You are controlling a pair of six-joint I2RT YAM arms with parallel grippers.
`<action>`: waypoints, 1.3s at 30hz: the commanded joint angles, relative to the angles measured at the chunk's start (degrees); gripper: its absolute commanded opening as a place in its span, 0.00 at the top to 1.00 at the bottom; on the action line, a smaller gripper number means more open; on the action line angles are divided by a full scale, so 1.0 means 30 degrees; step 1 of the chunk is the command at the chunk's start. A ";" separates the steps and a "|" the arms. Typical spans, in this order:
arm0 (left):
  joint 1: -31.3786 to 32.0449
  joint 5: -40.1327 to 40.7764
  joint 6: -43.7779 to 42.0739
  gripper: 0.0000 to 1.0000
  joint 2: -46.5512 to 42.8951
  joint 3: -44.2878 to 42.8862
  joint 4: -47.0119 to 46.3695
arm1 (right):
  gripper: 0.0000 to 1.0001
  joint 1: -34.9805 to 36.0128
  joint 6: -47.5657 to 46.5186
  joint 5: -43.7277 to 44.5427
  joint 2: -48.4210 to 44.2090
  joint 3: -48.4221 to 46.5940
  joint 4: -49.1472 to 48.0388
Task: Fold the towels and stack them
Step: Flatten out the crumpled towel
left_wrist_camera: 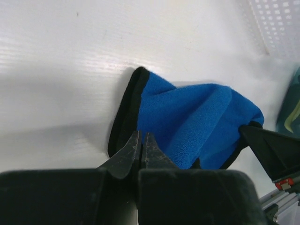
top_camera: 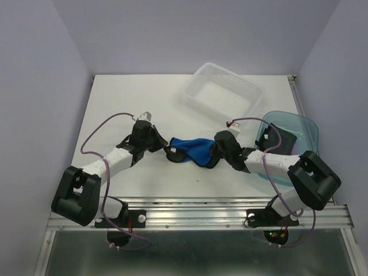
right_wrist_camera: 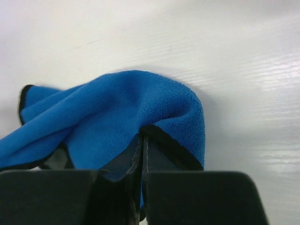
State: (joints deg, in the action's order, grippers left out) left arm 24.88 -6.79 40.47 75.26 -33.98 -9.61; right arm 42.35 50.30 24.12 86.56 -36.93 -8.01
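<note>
Clenched on opposite ends of the blue towel (top_camera: 192,148) (top_camera: 168,150) with left claw and right claw (top_camera: 211,156); strung side to side, on the near side of the basket (top_camera: 237,77).

We find the towel (top_camera: 192,150) on the bench (top_camera: 132,98) between the left pincer (top_camera: 170,152) and the right pincer (top_camera: 211,156); basket (top_camera: 224,95) behind, tray (top_camera: 311,127) rightward.
</note>
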 commanded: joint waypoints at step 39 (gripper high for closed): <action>-0.3578 0.2119 0.0401 0.01 -0.4502 -0.1971 0.5051 | 0.00 -0.0405 -0.6601 -0.2652 -0.3281 -0.5296 1.1283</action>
State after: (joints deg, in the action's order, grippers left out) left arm 14.13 1.56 48.23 51.77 -34.72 13.76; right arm 41.58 30.63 7.66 74.02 -48.47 25.17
